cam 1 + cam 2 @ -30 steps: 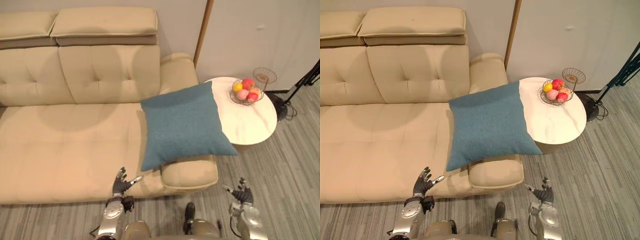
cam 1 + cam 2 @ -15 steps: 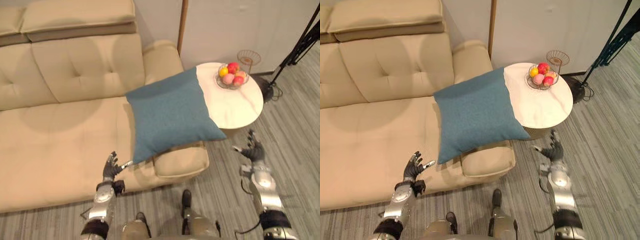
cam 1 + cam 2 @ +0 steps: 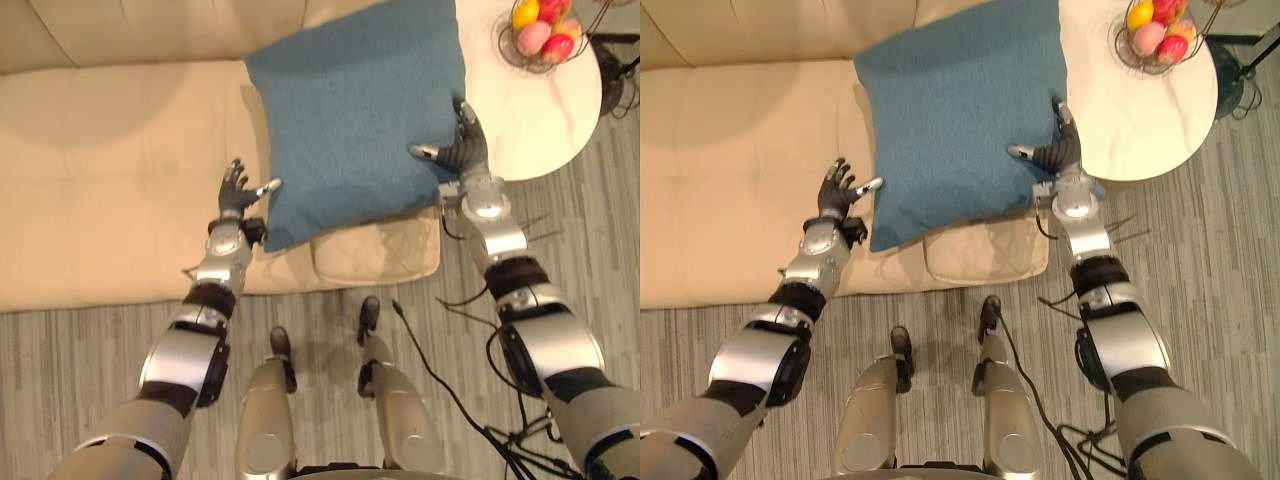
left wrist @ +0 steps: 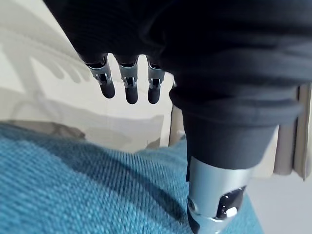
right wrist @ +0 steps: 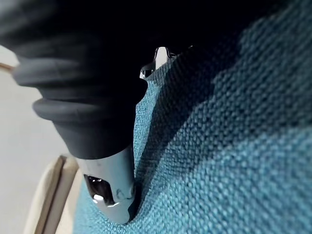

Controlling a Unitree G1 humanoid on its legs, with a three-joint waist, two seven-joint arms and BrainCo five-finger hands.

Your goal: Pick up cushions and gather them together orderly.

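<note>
Views from the head first: a big square teal woven-fabric cushion (image 3: 355, 110) lies across the right end of the beige leather sofa (image 3: 100, 180). It's partly on the seat and partly over the padded armrest (image 3: 375, 255), with its right edge just beside the round white side table (image 3: 530, 120). A wire bowl of coloured fruit (image 3: 545, 30) sits on the far part of that table. Over at the cushion's lower left corner, the left hand (image 3: 238, 192) has its fingers spread wide and straight, thumb tip right at the fabric edge. At the cushion's right edge, the right hand (image 3: 465, 150) has its fingers straight and its thumb stretched out over the fabric, so it's wide too, nothing clamped.

Left wrist view: straight fingers hang over the sofa seat and the thumb is down over the teal weave, nothing pinched.

Right wrist view: the thumb sits flat against the weave, and the fingers are mostly hidden behind the dark cover.
</note>
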